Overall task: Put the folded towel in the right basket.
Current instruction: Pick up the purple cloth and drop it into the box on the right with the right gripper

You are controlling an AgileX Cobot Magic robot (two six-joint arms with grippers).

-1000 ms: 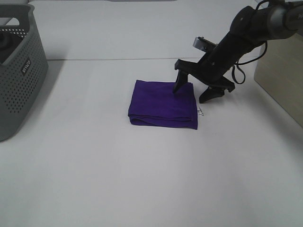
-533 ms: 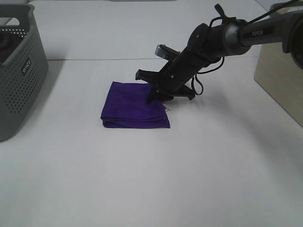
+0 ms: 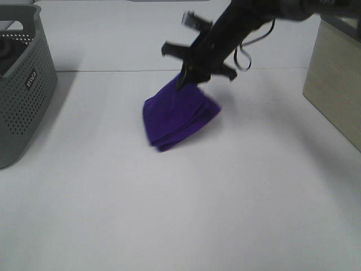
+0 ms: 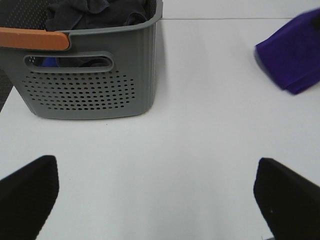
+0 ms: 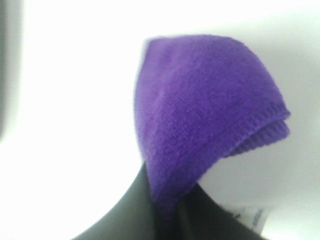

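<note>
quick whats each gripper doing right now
Left gripper: open, holding nothing.
Right gripper: shut on the towel.

**Filled grey basket (image 3: pixel 25 84) on white table (image 3: pixel 169 214)**

The perforated grey basket stands at the table's left edge in the high view, with dark cloths (image 4: pixel 95 12) heaped inside, an orange handle (image 4: pixel 32 39) along its rim and a small label (image 3: pixel 30 79) on its side.
</note>
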